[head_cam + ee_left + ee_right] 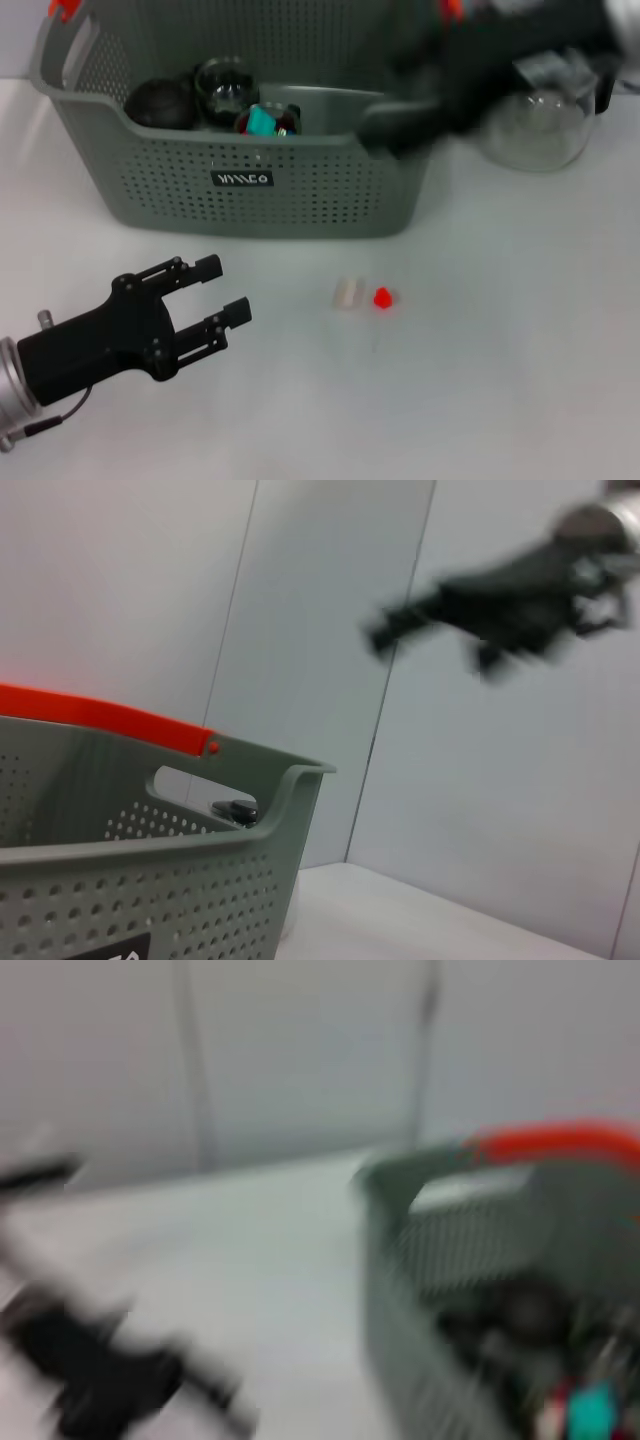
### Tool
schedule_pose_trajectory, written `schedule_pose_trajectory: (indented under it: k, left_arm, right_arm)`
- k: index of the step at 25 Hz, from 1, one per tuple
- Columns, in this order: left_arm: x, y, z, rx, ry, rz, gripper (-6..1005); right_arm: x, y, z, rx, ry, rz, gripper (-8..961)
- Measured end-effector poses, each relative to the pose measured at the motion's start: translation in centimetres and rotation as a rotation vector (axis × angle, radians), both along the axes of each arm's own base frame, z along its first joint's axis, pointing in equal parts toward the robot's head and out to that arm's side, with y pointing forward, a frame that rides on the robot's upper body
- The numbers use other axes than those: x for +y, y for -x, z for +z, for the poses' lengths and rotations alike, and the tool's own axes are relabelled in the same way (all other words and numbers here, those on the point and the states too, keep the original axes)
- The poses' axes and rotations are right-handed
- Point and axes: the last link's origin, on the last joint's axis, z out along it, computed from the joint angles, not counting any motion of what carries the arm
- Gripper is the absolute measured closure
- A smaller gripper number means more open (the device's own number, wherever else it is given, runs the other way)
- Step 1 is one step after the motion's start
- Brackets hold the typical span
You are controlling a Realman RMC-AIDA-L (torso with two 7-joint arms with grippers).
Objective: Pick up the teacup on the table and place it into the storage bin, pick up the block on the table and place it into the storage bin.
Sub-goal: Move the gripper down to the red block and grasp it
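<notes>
The grey-green storage bin (300, 190) stands at the back of the table, and its rim also shows in the left wrist view (250, 830). Inside it lie a clear glass teacup (225, 85) and a teal block (262, 120). My right gripper (380, 128) is a dark blur above the bin's right end, also seen as a blur in the left wrist view (385, 635). My left gripper (230, 287) hovers low at the front left, open and holding nothing.
A small white cylinder (347, 293) and a small red piece (383, 298) lie on the table in front of the bin. A glass jug (540, 125) stands to the bin's right. A black round object (160, 100) lies in the bin.
</notes>
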Motion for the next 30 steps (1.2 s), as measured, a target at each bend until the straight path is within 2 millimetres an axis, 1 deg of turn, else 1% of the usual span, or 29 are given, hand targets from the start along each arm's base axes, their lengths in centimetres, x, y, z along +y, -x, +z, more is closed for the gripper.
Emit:
schedule_pose_trajectory:
  k: [1,4,7,9,11,13,15,18,22,24,27,30]
  left_arm:
    - [0.1,0.0,0.0,0.001,0.000,-0.001,343]
    - [0.2,0.0,0.1,0.004,-0.002,-0.003,343]
    - [0.3,0.0,0.1,0.007,-0.003,-0.003,343]
    - [0.3,0.0,0.2,0.008,-0.003,-0.003,343]
    - [0.3,0.0,0.2,0.008,-0.003,-0.003,343]
    - [0.3,0.0,0.2,0.008,-0.003,-0.003,343]
    - [0.3,0.0,0.1,0.007,-0.003,-0.003,343]
    - [0.3,0.0,0.1,0.006,-0.002,-0.001,343]
    - [0.1,0.2,0.0,0.007,-0.002,0.008,343]
    - [0.1,0.2,0.0,0.008,-0.002,0.011,343]
    - [0.0,0.2,0.0,0.007,-0.002,0.012,343]
    - [0.0,0.2,-0.1,0.006,-0.002,0.012,343]
  right_arm:
    - [-1.1,-1.0,0.5,-0.037,0.033,-0.014,33]
    - [-2.5,-3.0,1.1,-0.120,0.089,-0.076,35]
    - [-2.8,-4.7,1.0,-0.228,0.106,-0.171,38]
    - [-2.7,-5.5,0.3,-0.318,0.098,-0.217,41]
    - [-2.7,-5.8,-0.8,-0.397,0.101,-0.235,45]
    - [-2.7,-6.0,-2.2,-0.453,0.128,-0.240,79]
    - [-2.3,-6.0,-3.6,-0.471,0.154,-0.253,113]
    - [-1.3,-6.1,-5.4,-0.477,0.171,-0.284,164]
    - [0.3,-6.7,-7.8,-0.479,0.203,-0.356,232]
    - [1.2,-7.0,-8.8,-0.475,0.198,-0.376,292]
    - [2.0,-7.2,-10.2,-0.483,0.188,-0.353,381]
    - [2.4,-7.3,-11.6,-0.514,0.159,-0.291,377]
